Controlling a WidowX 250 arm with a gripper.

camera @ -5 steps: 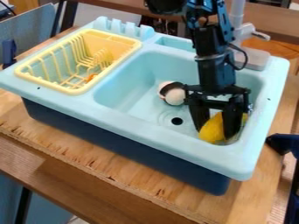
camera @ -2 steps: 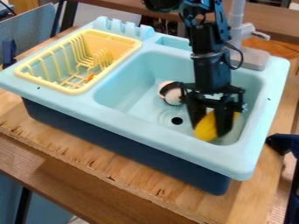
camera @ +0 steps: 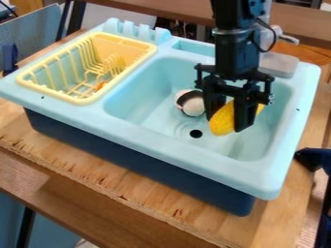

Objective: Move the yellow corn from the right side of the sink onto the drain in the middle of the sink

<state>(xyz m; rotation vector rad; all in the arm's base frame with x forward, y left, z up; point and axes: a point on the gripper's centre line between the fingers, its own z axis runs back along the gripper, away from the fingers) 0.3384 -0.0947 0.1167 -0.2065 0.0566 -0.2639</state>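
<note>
Over the right part of the light blue sink basin (camera: pixel 145 100) hangs the black gripper (camera: pixel 226 123), shut on a yellow corn-like object (camera: pixel 221 120). The yellow object lies between the two fingers, and its right end shows past the right finger. It is raised above the basin floor. Just left of the gripper, a black and white round object (camera: pixel 191 103) sits in the basin, partly behind the left finger. The dark drain hole (camera: pixel 196 133) is to the lower left of the yellow object.
A yellow dish rack (camera: pixel 84 100) with a small orange thing (camera: pixel 100 85) in it sits at the sink's left. The grey faucet base (camera: pixel 279 64) stands at the back right. Beyond the sink's right corner is a dark blue object (camera: pixel 313 160).
The gripper has risen from the basin's lower right, shifting slightly left, and the yellow object has come up with it. The round object has not visibly moved.
</note>
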